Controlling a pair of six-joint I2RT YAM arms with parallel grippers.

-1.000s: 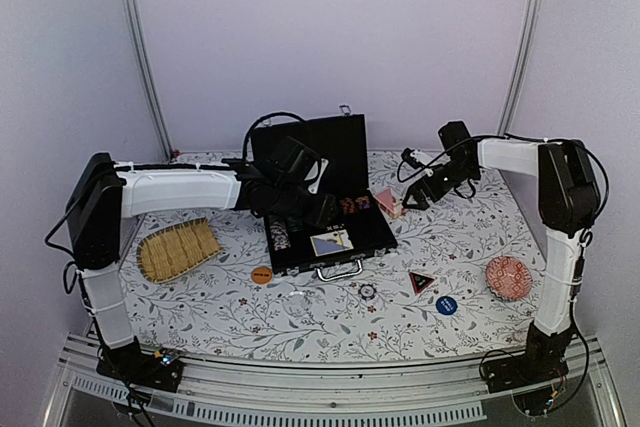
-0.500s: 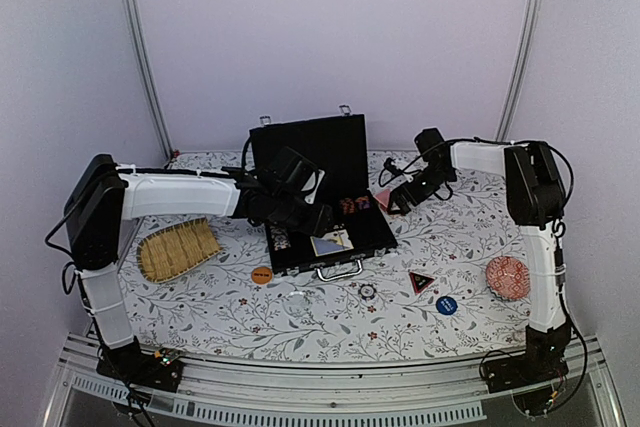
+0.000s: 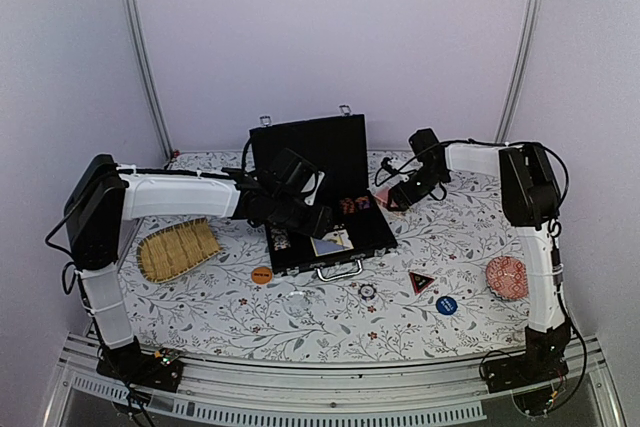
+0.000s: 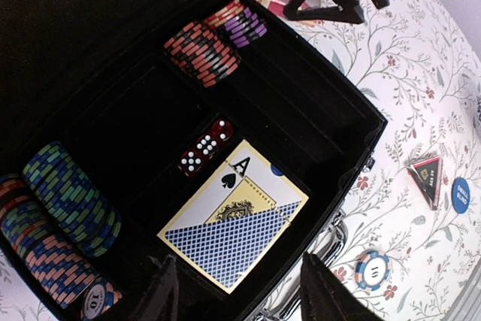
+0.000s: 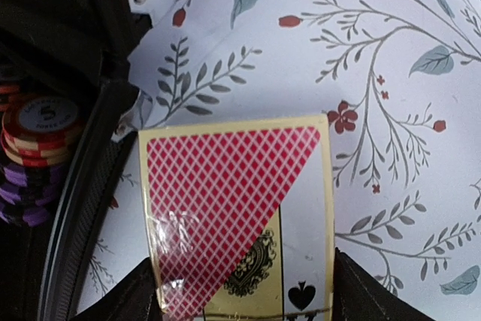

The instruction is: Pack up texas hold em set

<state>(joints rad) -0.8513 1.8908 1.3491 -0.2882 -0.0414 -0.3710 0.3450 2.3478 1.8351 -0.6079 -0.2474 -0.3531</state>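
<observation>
Texas hold em case (image 3: 310, 152) open mid-table (image 3: 300, 319), with chips (image 4: 71, 201), red dice (image 4: 207, 146) and blue-backed deck (image 4: 234, 223) inside. The red-backed deck (image 5: 237, 212) lies just right of it. Left gripper (image 4: 239, 295) is over the case, fingers spread, empty. Right gripper (image 3: 402, 194) straddles the red-backed deck; can't tell if it's pinching.

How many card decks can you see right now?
2. A blue deck lies inside the case beside the dice; a red deck lies on the table just outside the case. No others visible.
</observation>
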